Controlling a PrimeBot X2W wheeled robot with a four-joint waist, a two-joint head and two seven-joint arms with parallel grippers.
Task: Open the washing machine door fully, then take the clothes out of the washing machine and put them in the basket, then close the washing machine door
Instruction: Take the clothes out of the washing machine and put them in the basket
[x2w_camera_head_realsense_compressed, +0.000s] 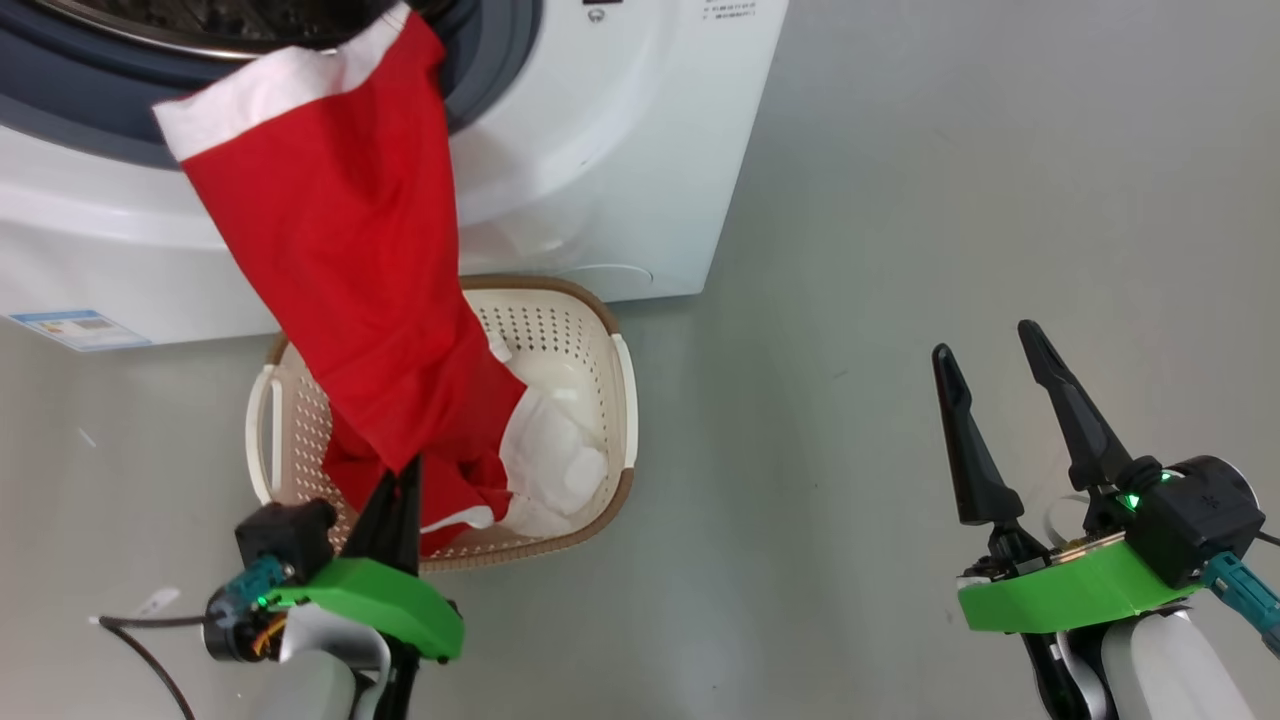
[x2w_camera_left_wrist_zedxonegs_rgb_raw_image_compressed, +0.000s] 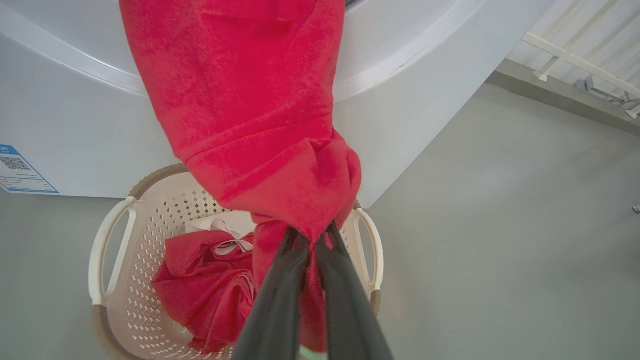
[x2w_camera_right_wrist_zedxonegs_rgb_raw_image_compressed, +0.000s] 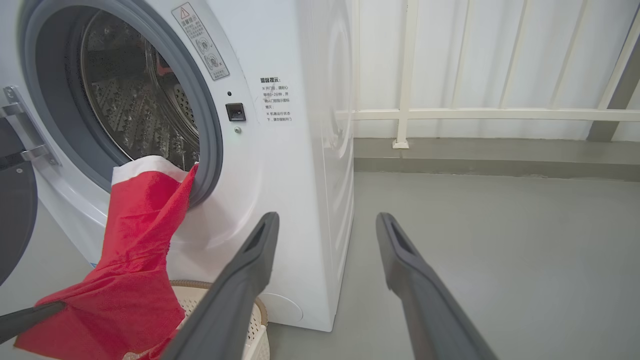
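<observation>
A long red garment (x2w_camera_head_realsense_compressed: 340, 250) with a white band hangs out of the washing machine (x2w_camera_head_realsense_compressed: 620, 160) drum, stretched down over the basket (x2w_camera_head_realsense_compressed: 622, 400). My left gripper (x2w_camera_head_realsense_compressed: 400, 475) is shut on its lower end, just above the basket's near side; in the left wrist view the fingers (x2w_camera_left_wrist_zedxonegs_rgb_raw_image_compressed: 300, 260) pinch bunched red cloth (x2w_camera_left_wrist_zedxonegs_rgb_raw_image_compressed: 280, 165). More red and white clothes (x2w_camera_left_wrist_zedxonegs_rgb_raw_image_compressed: 200, 285) lie in the basket (x2w_camera_left_wrist_zedxonegs_rgb_raw_image_compressed: 107, 240). My right gripper (x2w_camera_head_realsense_compressed: 985, 340) stands open and empty over the floor, well to the right. The washing machine door (x2w_camera_right_wrist_zedxonegs_rgb_raw_image_compressed: 15, 210) is swung open at the left edge of the right wrist view.
The basket stands on the grey floor (x2w_camera_head_realsense_compressed: 900, 200) right against the machine's front. Beyond the machine's right side runs a white railing (x2w_camera_right_wrist_zedxonegs_rgb_raw_image_compressed: 475, 114) along a low kerb. A blue label (x2w_camera_head_realsense_compressed: 80, 328) is stuck low on the machine's front.
</observation>
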